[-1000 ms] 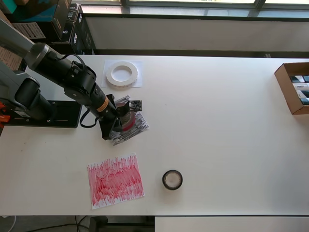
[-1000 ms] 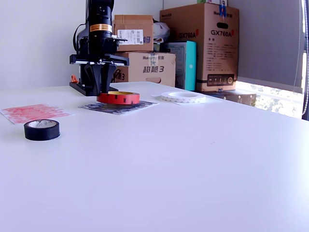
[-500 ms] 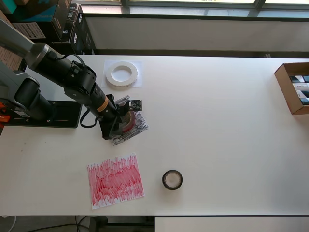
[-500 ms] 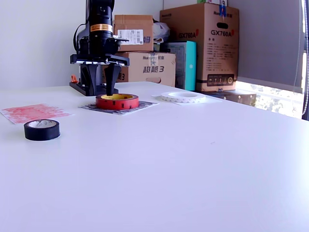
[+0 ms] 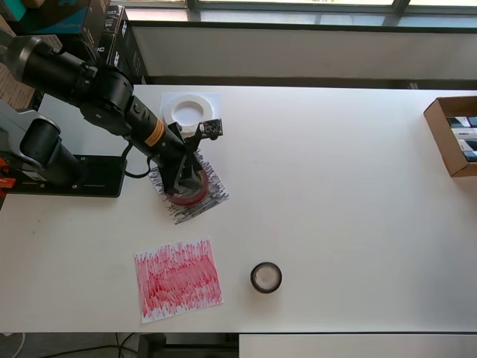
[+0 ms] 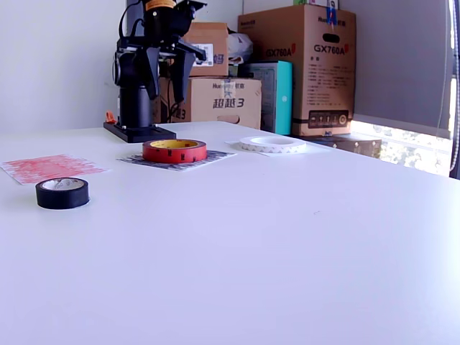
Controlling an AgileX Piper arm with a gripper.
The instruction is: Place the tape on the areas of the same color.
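Observation:
My gripper (image 5: pixel 183 168) (image 6: pixel 165 74) is open and empty, raised above the red tape (image 5: pixel 188 194) (image 6: pixel 175 150). The red tape lies flat on the black-scribbled sheet (image 5: pixel 212 195) (image 6: pixel 212 155). The white tape (image 5: pixel 188 112) (image 6: pixel 273 144) lies on the plain white sheet (image 5: pixel 212 98) (image 6: pixel 291 152). The black tape (image 5: pixel 266 277) (image 6: pixel 62 192) stands on the bare table, right of the red-scribbled sheet (image 5: pixel 177 279) (image 6: pixel 44 167) in the overhead view. The red sheet has nothing on it.
An open cardboard box (image 5: pixel 452 136) sits at the table's right edge in the overhead view. The arm's black base plate (image 5: pixel 71 177) (image 6: pixel 136 131) is at the left. Stacked cartons (image 6: pixel 295 65) stand behind the table.
My gripper has let go of the red tape, opened and lifted up. The red tape stays on the black-scribbled sheet.

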